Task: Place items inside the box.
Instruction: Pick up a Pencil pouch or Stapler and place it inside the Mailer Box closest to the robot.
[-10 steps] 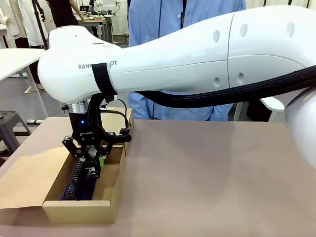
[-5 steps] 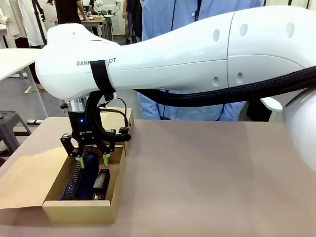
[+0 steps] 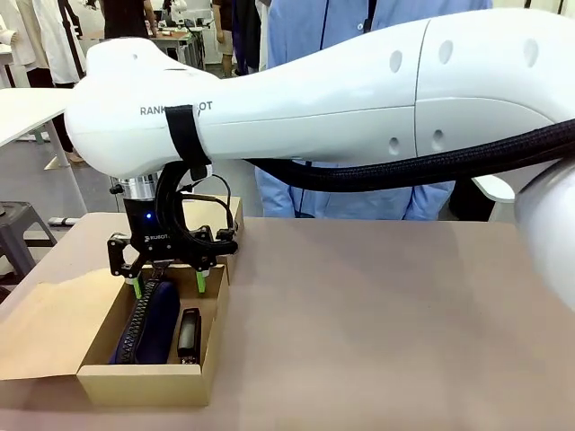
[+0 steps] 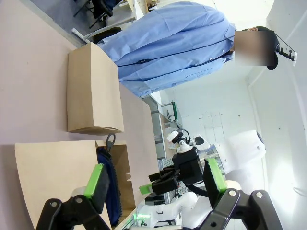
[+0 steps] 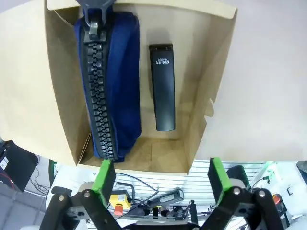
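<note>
Out of the front view, the left gripper hangs with its green-padded fingers spread and nothing between them. At the left is the shallow open cardboard box, near the left edge of the brown counter. Along the box's left side lies the navy fabric zip pouch with a chunky black zipper. Just to the right of it, flat on the box floor, lies the slim black stapler. A second ago the right gripper was down in the box with that stapler pinched between its pads. Now it has let go, its jaws have swung fully apart, and it has risen to hover empty just above the box. This item therefore counts as placed, and the right arm looks free to fetch another. Further right, a person in a blue shirt stands beyond the counter.
</note>
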Motion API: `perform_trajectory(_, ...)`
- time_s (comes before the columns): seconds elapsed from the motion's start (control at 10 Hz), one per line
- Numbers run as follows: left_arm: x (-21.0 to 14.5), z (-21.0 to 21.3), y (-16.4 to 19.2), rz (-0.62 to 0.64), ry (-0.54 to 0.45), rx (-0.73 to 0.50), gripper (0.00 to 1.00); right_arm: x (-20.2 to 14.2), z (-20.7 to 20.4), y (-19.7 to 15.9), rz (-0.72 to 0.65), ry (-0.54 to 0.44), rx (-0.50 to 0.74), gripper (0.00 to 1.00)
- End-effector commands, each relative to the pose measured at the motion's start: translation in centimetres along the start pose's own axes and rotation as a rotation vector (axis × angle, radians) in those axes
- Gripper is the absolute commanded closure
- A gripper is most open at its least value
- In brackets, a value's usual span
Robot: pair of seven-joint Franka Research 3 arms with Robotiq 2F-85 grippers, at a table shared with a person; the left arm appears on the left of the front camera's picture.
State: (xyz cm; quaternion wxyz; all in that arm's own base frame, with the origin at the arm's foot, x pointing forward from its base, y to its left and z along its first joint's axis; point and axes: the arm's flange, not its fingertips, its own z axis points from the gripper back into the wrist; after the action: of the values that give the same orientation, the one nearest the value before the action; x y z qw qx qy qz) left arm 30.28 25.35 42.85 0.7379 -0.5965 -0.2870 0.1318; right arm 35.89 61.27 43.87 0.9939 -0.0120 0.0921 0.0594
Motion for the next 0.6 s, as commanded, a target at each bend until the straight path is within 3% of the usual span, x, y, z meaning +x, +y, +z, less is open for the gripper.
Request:
perform_trajectory(0.0,-0.1,-0.1,-0.2,-0.019,-0.004,-0.016,0.00,-0.2,0.7,-3.8,0.067,-0.001,0.064,0.00)
perform_trajectory(0.2,-0.1,-0.1,-0.2,-0.019,-0.004,-0.016,0.00,-1.1,1.5,-13.8,0.192,-0.040,0.253,0.00)
perform_trajectory(0.5,-0.1,-0.1,-0.2,-0.019,-0.004,-0.016,0.00,-3.8,1.3,-29.1,0.251,-0.097,0.552,0.00)
